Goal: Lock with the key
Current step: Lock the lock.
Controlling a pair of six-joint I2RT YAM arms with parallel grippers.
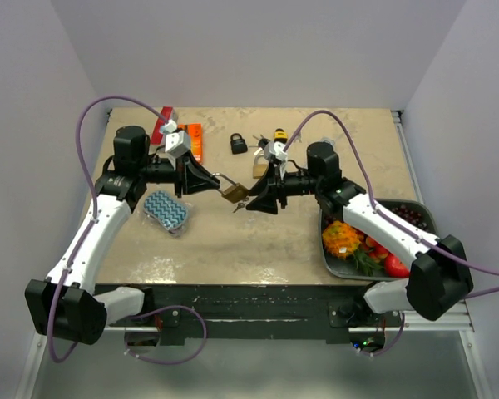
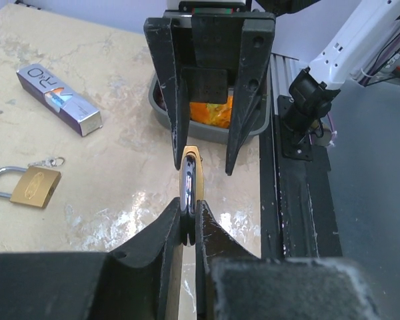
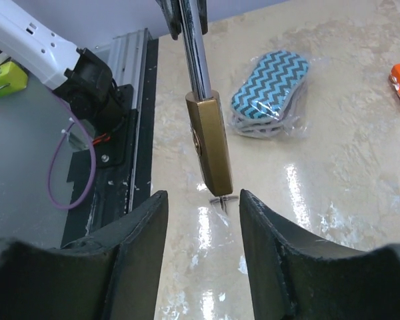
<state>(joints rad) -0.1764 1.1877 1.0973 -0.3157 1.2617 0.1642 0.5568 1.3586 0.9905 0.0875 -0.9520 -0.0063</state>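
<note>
Over the table, I am squeezing my left gripper tight on the loop of the padlock, holding it up. My right gripper is hanging with jaws apart by the tiny key; closing crooked could knock it out.

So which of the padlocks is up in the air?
The brass padlock between the two arms: the left jaws pinch its loop, holding it off the table. The black padlock and the other brass padlock lie on the table behind it.
</note>
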